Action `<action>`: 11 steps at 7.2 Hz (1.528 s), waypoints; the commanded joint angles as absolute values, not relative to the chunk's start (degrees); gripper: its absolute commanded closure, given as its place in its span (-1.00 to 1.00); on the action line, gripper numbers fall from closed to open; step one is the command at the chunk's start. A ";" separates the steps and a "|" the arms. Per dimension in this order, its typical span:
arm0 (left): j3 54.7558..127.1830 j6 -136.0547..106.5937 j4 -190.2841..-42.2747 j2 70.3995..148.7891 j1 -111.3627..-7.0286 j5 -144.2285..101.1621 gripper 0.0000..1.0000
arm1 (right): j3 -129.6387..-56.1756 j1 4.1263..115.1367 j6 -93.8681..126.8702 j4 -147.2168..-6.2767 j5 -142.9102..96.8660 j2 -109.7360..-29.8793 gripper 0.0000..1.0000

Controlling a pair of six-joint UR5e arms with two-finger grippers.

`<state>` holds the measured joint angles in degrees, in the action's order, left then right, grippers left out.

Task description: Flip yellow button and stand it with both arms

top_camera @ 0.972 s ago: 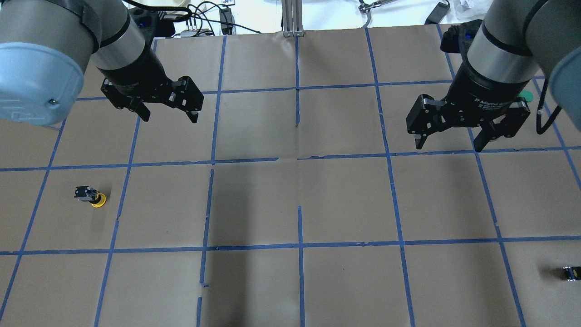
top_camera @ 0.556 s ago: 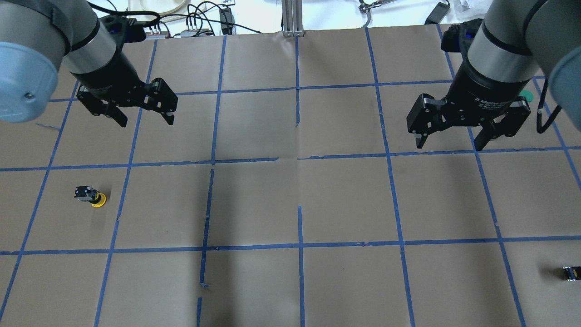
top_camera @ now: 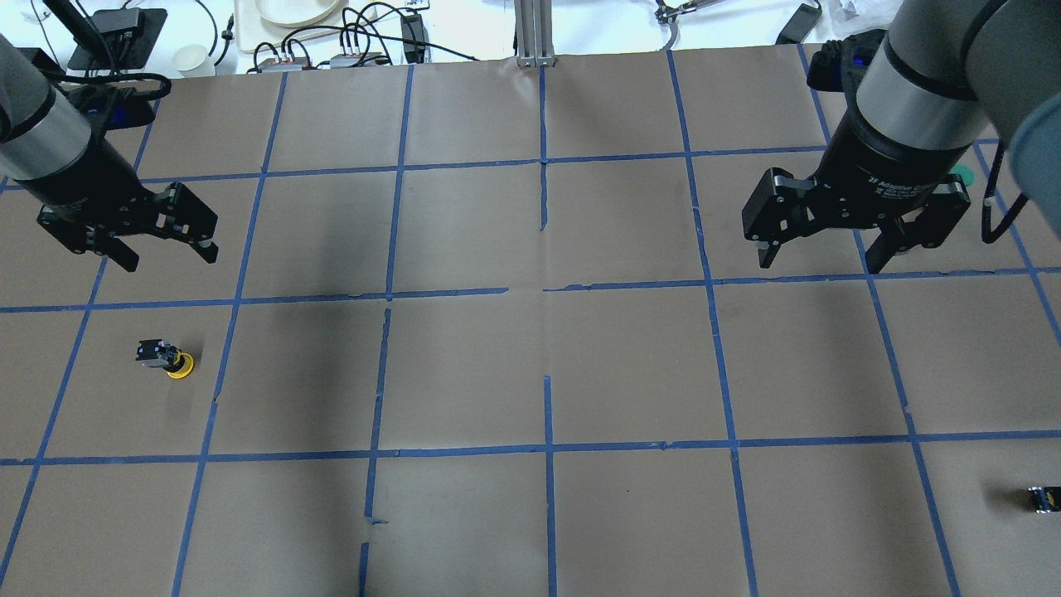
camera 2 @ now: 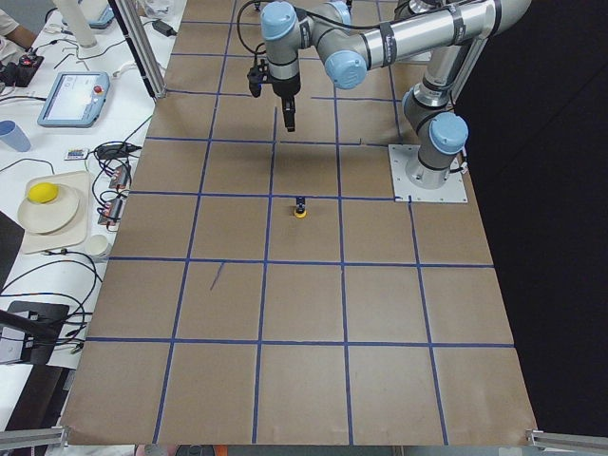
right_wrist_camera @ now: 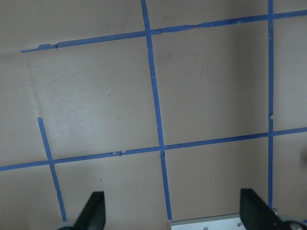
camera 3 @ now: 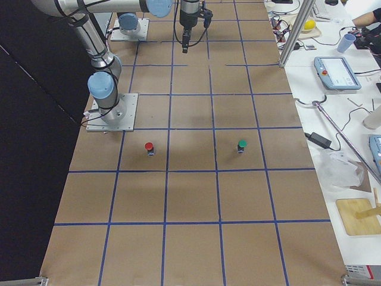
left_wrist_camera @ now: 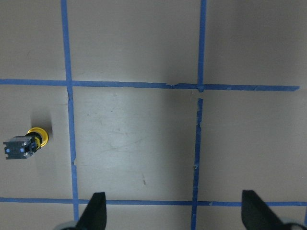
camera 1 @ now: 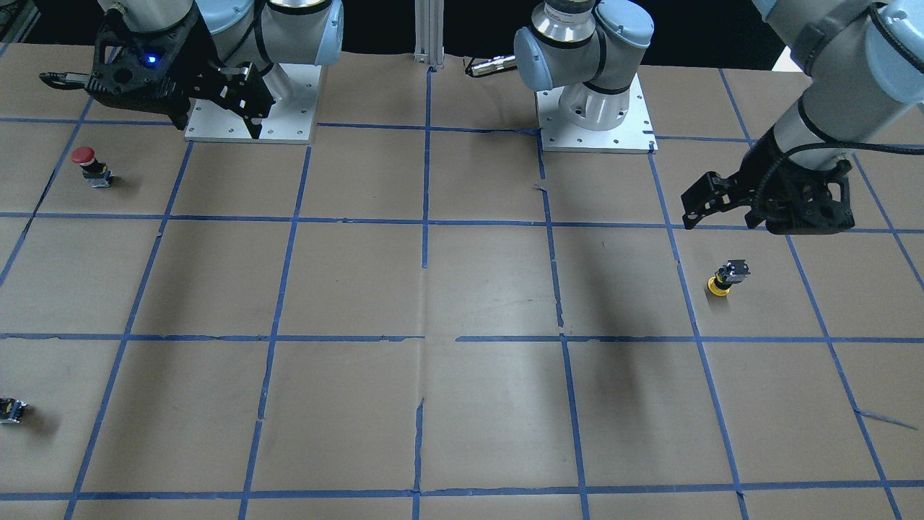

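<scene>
The yellow button (top_camera: 168,359) is at the table's left, yellow cap against the paper and black-grey body up and leaning. It also shows in the front view (camera 1: 728,277), the left side view (camera 2: 300,208) and at the left edge of the left wrist view (left_wrist_camera: 24,143). My left gripper (top_camera: 170,261) is open and empty, hanging above the table just beyond the button; it shows in the front view (camera 1: 722,220). My right gripper (top_camera: 819,264) is open and empty over the far right of the table, far from the button, and shows in the front view (camera 1: 216,128).
A red-capped button (camera 1: 86,162) stands near the right arm's base plate (camera 1: 289,101). A green-capped button (camera 3: 241,145) stands on the right, half hidden behind the right gripper overhead. The red-capped button shows at the near right edge, its cap out of view. Cables and clutter line the far edge.
My left arm has swung to the view's left and closer, carrying the open gripper from the far middle-left to a spot just beyond the yellow button. The right gripper has barely moved.
</scene>
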<state>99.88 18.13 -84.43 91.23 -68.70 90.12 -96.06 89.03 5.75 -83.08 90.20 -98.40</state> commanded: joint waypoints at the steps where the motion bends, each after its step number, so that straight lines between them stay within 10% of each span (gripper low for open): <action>1: 103.42 24.23 -80.19 93.33 -63.56 90.79 -0.92 | -96.06 89.03 5.80 -83.06 90.09 -98.52 -1.00; 10: 113.64 34.90 -59.76 102.83 -58.45 96.68 -0.90 | -95.89 88.51 5.10 -80.77 89.39 -99.22 -1.00; 11: 113.82 34.81 -59.85 102.66 -58.45 96.85 -0.52 | -96.41 88.85 5.10 -80.77 89.91 -100.53 -1.00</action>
<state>113.66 35.11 -59.72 102.68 -58.37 96.64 -96.09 88.74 5.08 -81.01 89.68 -99.36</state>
